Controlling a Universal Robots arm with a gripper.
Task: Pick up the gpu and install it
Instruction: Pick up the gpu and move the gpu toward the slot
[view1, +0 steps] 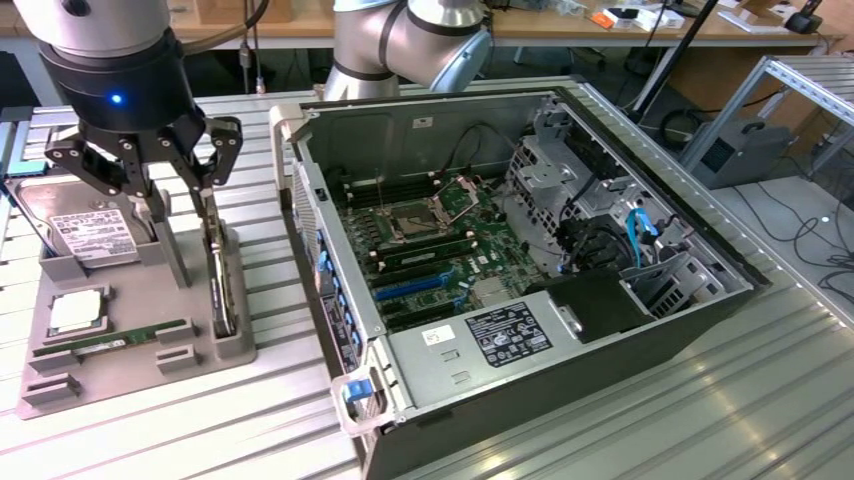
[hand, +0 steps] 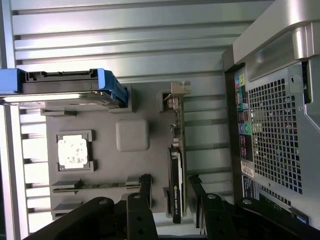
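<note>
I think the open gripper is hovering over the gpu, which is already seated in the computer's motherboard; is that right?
Not quite. The gpu is not in the motherboard: it stands on edge in the gray holder beside the computer case. The open gripper does hover over it, as the exterior view shows.

Exterior view looks down across the desk; wrist view peers past the tool, closer in; both share the gray parts tray.

GPU upright in tray, nr PC case.
</note>
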